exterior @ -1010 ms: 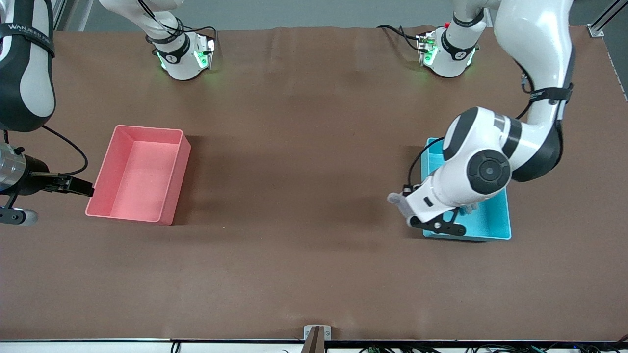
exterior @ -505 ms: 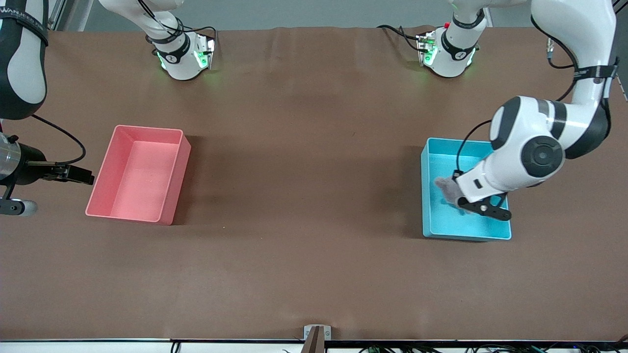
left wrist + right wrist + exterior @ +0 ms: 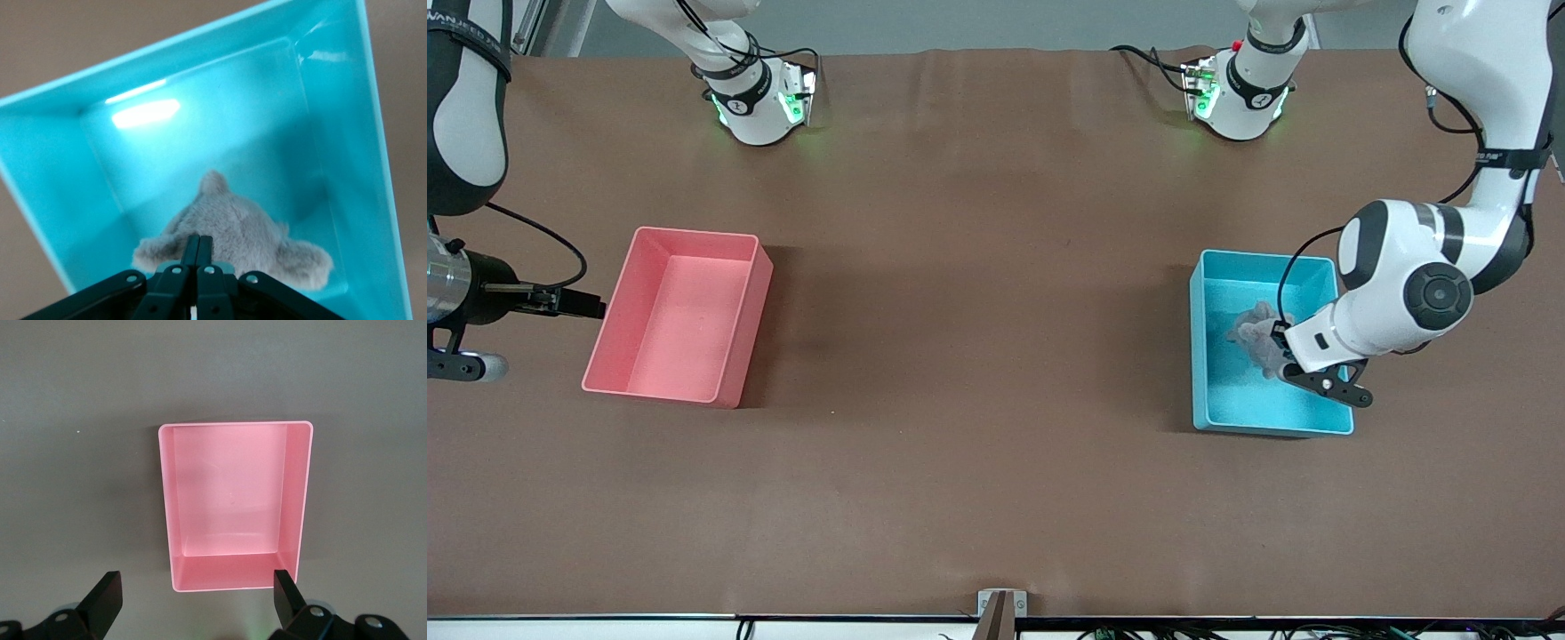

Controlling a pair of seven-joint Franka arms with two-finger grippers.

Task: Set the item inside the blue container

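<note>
Front view showed my left hand (image 3: 1282, 354) had carried the grey plush item (image 3: 1254, 331) from the rim to over the blue container (image 3: 1209, 404). Its fingers stayed pinched on the plush, so I judged release was next. My right hand (image 3: 193, 600) waited wide by the pink bin (image 3: 740, 356).

1. Even, bright overhead light covered the brown table (image 3: 978, 267); the front view was sharp from edge to edge.
2. Soft, broad shadows fell beside the pink bin (image 3: 680, 316) and the blue container (image 3: 1218, 418), each toward the table's middle.
3. Green indicator lights glowed at both arm bases, tinting the cloth beside them.
4. In the left wrist view, a white glare patch sat on the blue container's floor (image 3: 145, 113), with a smaller one on a wall.
5. There the grey plush toy (image 3: 233, 237) looked slightly soft, and the fingers (image 3: 198, 250) close to the lens were blurred.
6. The right wrist view was dimmer and greyish, with the pink bin (image 3: 233, 500) crisp.
</note>
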